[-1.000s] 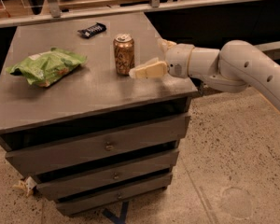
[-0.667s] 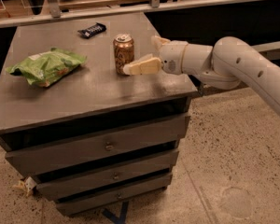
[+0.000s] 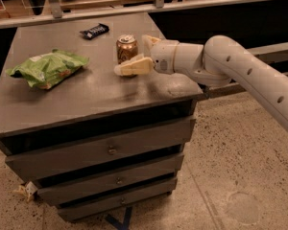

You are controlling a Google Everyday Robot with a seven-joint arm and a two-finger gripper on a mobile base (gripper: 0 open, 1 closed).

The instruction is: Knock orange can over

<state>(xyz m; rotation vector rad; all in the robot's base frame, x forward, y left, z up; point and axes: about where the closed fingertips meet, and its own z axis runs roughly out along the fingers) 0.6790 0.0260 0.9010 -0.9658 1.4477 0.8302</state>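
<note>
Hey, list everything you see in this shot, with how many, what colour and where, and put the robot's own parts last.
Small shiny aluminium drink can: one, copper-orange with silver top, upright at the back right of the cabinet top.
Crinkly chip bag: one, green, lying on the left of the top.
Flat snack wrapper: one, black, near the back edge, left of the can.
Metal drawer cabinet: one, grey, centre of view.
Tape mark: one, blue, on the floor at the cabinet's foot.
Robot arm: one, white, reaching in from the right.
Gripper: one, cream fingers, open, at the can, one finger in front of it.
</note>
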